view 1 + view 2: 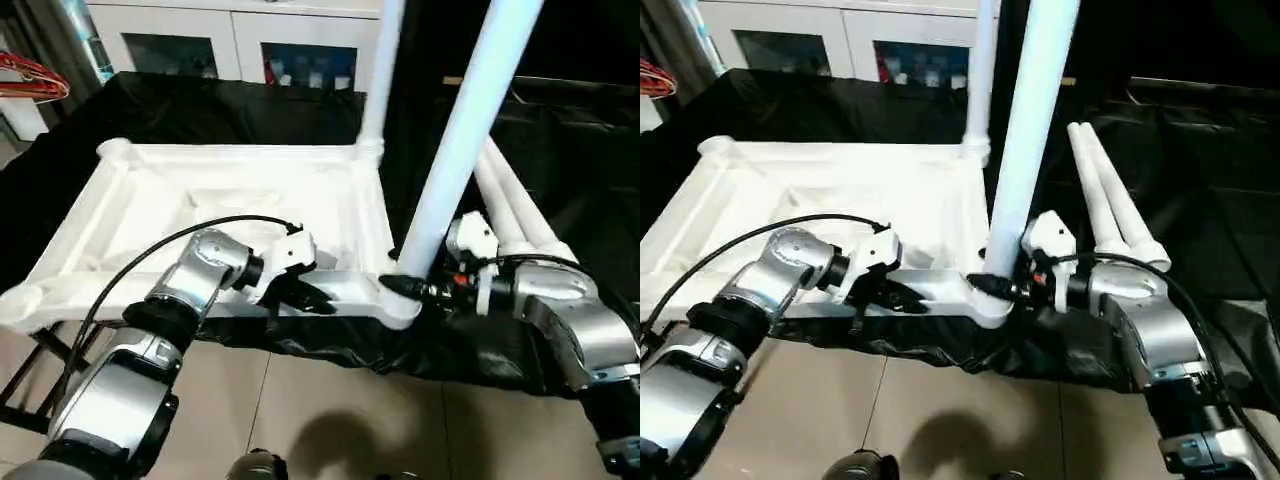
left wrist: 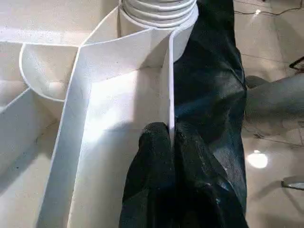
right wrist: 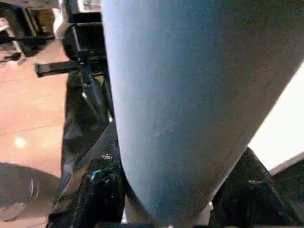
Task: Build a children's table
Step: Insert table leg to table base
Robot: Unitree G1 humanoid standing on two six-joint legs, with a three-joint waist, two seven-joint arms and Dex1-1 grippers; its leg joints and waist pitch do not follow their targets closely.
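Tabletop lies underside up on black cloth, near edge toward the robot. Left gripper, at 6 o'clock on that edge, is clenched on the thin rim wall, likely bracing the top against twist. Right gripper, at 4 o'clock, grasps the base of an upright leg in the near corner socket, probably seating it. Further out: two spare legs at 3 o'clock on the cloth, a second standing leg at the 1 o'clock far corner.
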